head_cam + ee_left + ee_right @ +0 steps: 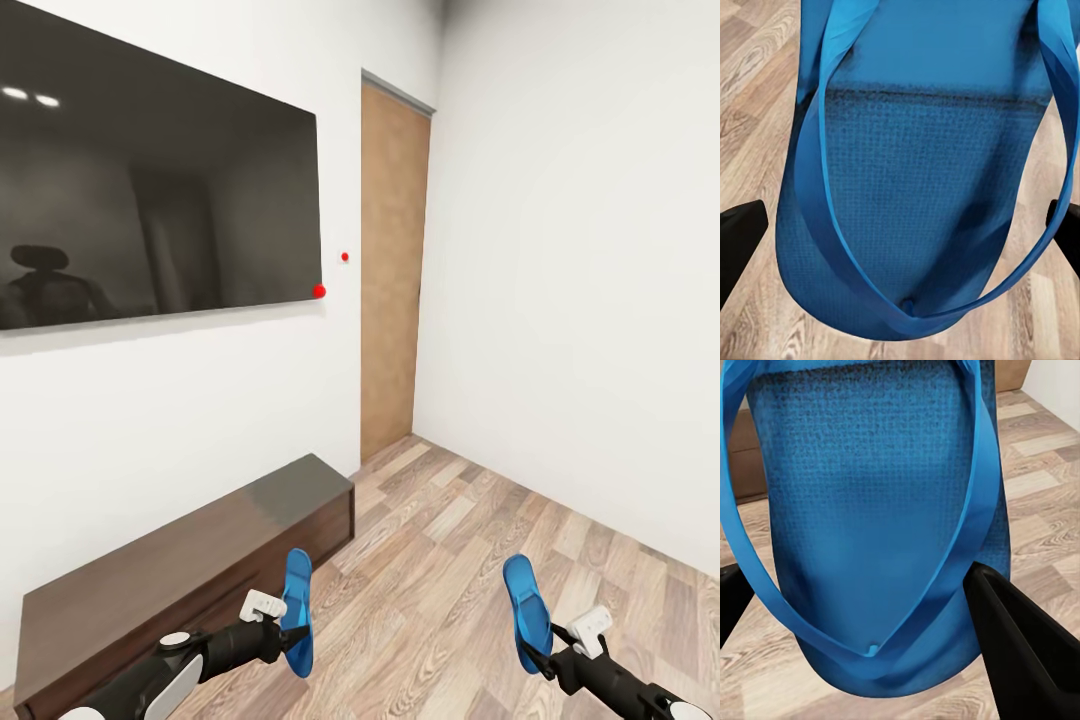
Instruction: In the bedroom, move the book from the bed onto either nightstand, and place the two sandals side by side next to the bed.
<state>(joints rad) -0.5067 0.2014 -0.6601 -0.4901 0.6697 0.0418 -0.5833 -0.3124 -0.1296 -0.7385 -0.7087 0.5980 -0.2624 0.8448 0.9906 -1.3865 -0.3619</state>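
Underfoot, wood-plank floor (480, 560); white walls (580, 250), dark bench unit (180, 580), wooden door (392, 270).

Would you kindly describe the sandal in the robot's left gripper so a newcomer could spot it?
Below the big wall screen runs a long dark bench. Just before its near side, the left gripper holds a blue sandal upright; its twin is further from the bench.

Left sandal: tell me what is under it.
The left sandal hangs in the left gripper, off the ground. Under it lies wood-plank floor, with the dark bench beside. The sole covers the floor directly beneath.
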